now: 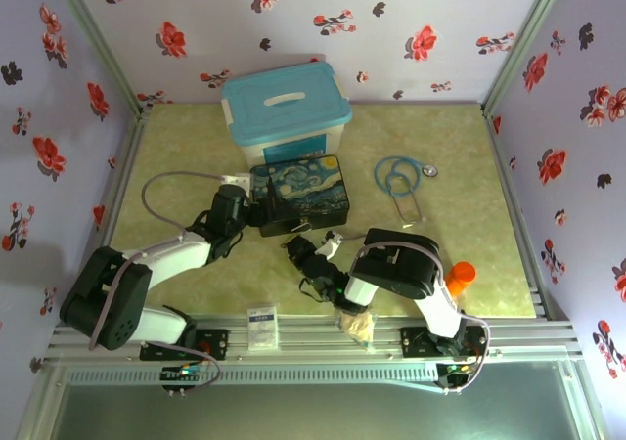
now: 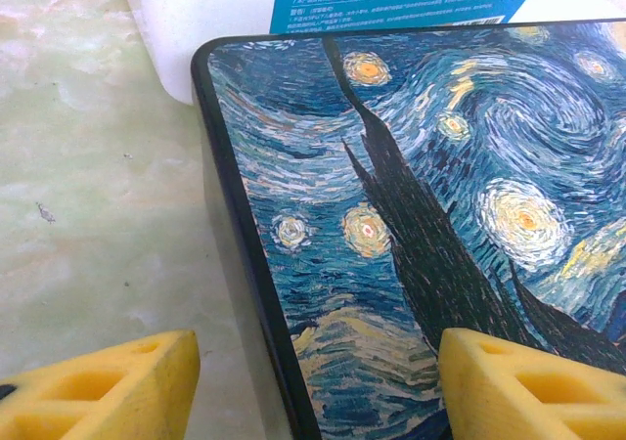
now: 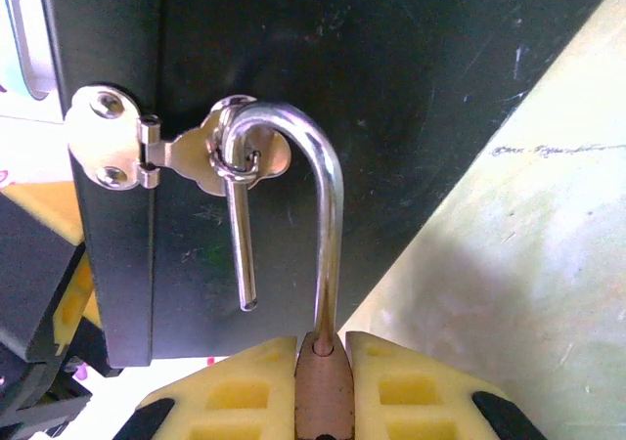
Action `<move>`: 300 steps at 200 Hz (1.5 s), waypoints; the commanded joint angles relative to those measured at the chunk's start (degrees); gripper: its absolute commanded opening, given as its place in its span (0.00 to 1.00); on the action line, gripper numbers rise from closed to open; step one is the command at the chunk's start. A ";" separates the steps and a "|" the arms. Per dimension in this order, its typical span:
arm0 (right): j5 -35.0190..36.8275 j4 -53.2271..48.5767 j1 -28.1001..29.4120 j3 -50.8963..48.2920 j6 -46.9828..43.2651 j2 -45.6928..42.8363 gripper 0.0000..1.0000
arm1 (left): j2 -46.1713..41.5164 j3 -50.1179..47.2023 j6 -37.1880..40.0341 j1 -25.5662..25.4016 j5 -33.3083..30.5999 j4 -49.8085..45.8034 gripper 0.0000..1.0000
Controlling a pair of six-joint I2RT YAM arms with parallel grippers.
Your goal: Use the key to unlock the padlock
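In the right wrist view my right gripper (image 3: 325,367) is shut on the brass padlock (image 3: 325,396), with its yellow pads on both sides of the body. The silvery shackle (image 3: 311,156) stands open: its short leg hangs free of the body while its curve is hooked through the ring of the metal clasp (image 3: 147,152) on the dark starry-night box (image 1: 298,194). My left gripper (image 2: 318,372) is open, one pad (image 2: 108,381) over the table and the other over the painted lid (image 2: 440,215), straddling the box's left edge. The key is hidden.
A white bin with a blue lid (image 1: 284,108) stands right behind the box. A blue stethoscope (image 1: 401,178) lies to the right. An orange-capped item (image 1: 461,274) sits by the right arm. A small white packet (image 1: 261,325) rests on the front rail.
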 commanded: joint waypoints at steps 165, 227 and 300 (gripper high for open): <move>-1.26 6.77 -7.34 -6.47 -10.31 -3.51 0.00 | 3.06 -3.38 1.37 1.02 1.44 0.74 0.59; -1.44 7.60 -7.90 -5.34 -8.17 -1.47 0.00 | 3.15 -4.06 1.09 1.37 2.48 2.22 0.59; -1.36 5.70 -7.85 -10.28 -8.43 -5.69 0.00 | 1.10 -4.40 1.04 1.54 2.74 1.19 0.60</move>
